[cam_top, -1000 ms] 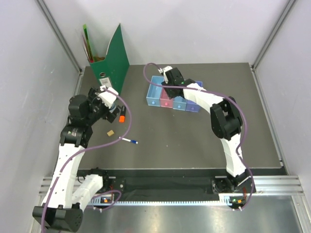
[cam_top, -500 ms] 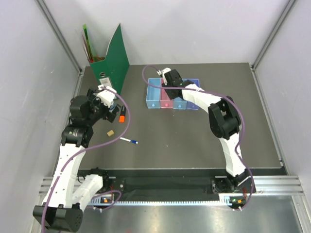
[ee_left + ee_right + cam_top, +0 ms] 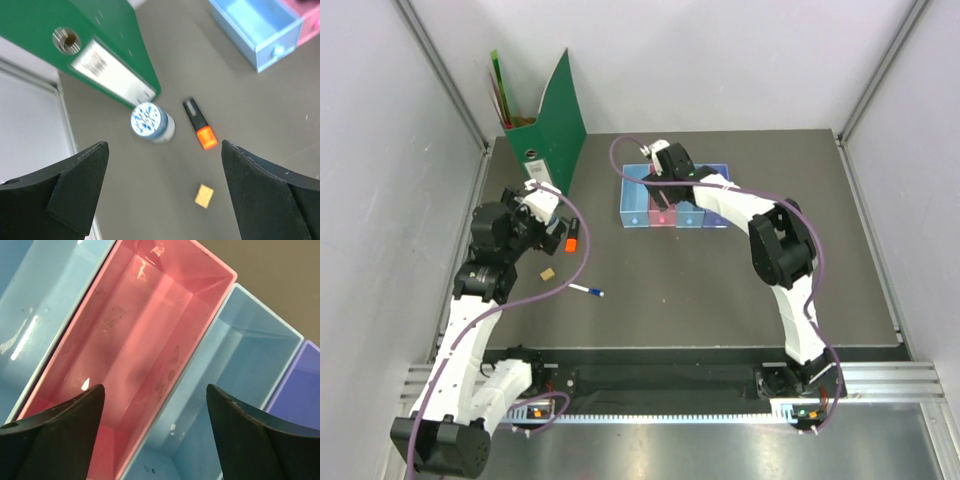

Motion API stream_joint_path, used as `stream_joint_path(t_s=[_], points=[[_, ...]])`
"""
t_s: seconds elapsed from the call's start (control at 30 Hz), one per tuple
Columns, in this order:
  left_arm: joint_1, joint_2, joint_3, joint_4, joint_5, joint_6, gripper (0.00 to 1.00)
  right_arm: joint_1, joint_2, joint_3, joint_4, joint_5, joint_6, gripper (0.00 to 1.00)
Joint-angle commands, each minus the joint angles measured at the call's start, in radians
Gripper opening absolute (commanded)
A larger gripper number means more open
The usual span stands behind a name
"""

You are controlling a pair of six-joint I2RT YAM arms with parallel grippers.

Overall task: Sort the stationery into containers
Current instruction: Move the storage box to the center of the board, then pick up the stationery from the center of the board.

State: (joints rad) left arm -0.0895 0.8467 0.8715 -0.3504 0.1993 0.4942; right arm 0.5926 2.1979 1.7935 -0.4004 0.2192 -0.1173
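My left gripper [image 3: 538, 212] is open and empty, above the table near the green folder. Below it in the left wrist view lie a round bluish disc [image 3: 150, 121], an orange-and-black highlighter [image 3: 199, 131] and a small tan block [image 3: 204, 195]. The highlighter [image 3: 571, 238] and a white pen with a blue cap [image 3: 586, 290] show from above. My right gripper [image 3: 665, 178] is open and empty over the tray row: blue [image 3: 637, 197], pink [image 3: 135, 340], light blue [image 3: 245, 370] and purple [image 3: 302, 390]. The pink and light blue trays look empty. The green-capped marker is out of view.
A tall green file folder [image 3: 555, 120] with coloured sheets stands at the back left, close to my left gripper; it also shows in the left wrist view [image 3: 95, 50]. The tan block [image 3: 548, 272] lies left of the pen. Grey walls close in both sides.
My right gripper has opened wider over the trays. My left arm has shifted slightly; the left gripper stays open.
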Motion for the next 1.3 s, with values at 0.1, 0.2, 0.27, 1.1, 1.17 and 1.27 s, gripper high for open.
stream_joint_path(t_s=[0.1,0.2,0.27,1.1,1.17,1.27], points=[[-0.001,0.035,-0.085,0.113,-0.101,-0.092,0.99,0.019,-0.207,-0.017,-0.026,0.026,-0.028,0.87],[0.000,0.078,-0.094,0.166,-0.153,-0.124,0.99,0.019,-0.282,-0.020,-0.031,0.038,-0.042,0.89],[0.000,0.101,-0.098,0.194,-0.181,-0.131,0.99,0.019,-0.328,-0.022,-0.041,0.049,-0.050,0.89],[0.082,0.528,-0.101,0.502,-0.092,-0.356,0.99,-0.014,-0.578,-0.103,-0.130,0.187,-0.142,0.93],[0.083,0.537,-0.112,0.530,-0.078,-0.342,0.99,-0.014,-0.581,-0.106,-0.130,0.189,-0.137,0.93],[0.112,0.557,-0.120,0.561,-0.055,-0.333,0.99,-0.014,-0.583,-0.109,-0.137,0.189,-0.131,0.93]])
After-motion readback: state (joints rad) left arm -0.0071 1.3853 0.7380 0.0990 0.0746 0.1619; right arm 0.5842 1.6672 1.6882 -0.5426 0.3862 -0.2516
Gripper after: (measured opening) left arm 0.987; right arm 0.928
